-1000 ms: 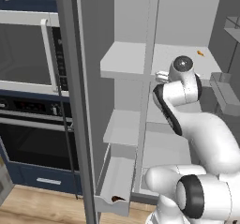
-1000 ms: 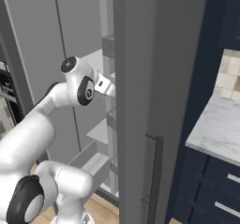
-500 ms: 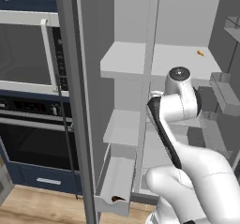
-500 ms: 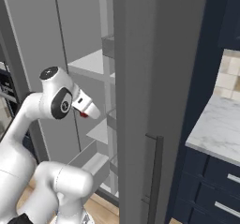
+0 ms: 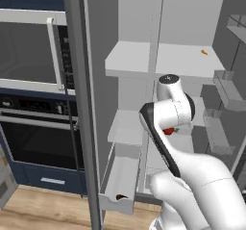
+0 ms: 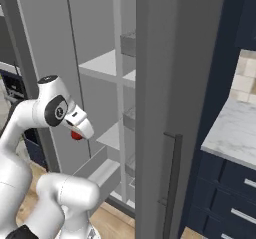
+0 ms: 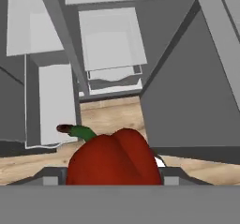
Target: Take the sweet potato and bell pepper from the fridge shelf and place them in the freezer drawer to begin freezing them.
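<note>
One item stowed: sweet potato (image 5: 121,197) in freezer drawer (image 5: 119,179). Bell pepper (image 7: 115,158) clamped in gripper (image 6: 78,133), transfer pending.

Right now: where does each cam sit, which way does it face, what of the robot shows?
Left base view: behind the arm on its left, facing the open fridge; arm rises lower right, freezer drawer below.
Right base view: behind on its right, past the fridge door edge; arm lower left.
Hand view: on the hand, looking down at the drawer; bell pepper held in the gripper.
Shared: the pepper and the drawer show in all three.
</note>
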